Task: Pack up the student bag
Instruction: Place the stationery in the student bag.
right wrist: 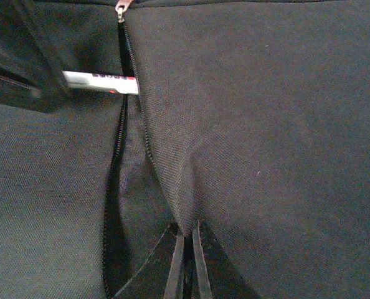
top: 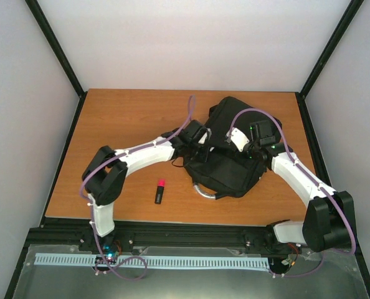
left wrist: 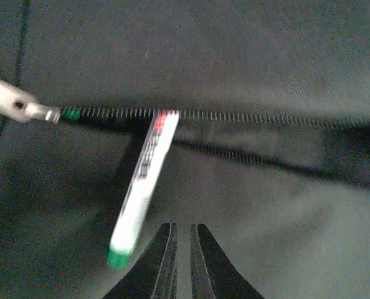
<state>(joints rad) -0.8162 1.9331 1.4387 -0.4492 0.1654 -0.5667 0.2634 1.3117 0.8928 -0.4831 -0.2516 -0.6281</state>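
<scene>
The student bag (top: 225,169) is a black backpack lying right of centre on the table, its grey loop handle (top: 203,192) at the near end. Its front zip gapes open (right wrist: 113,205). A white marker with a green end (left wrist: 141,187) lies slanted with its far tip in the zip opening; it also shows in the right wrist view (right wrist: 101,82). My left gripper (left wrist: 183,225) (top: 202,148) is just right of the marker, jaws a narrow gap apart, holding nothing. My right gripper (right wrist: 186,227) (top: 250,152) is shut on a fold of bag fabric (right wrist: 172,187) beside the zip.
A black marker with a red cap (top: 159,191) lies on the wooden table (top: 123,124) left of the bag. The metal zip pull (left wrist: 23,107) sits at the left end of the zip. Black frame posts and white walls surround the table.
</scene>
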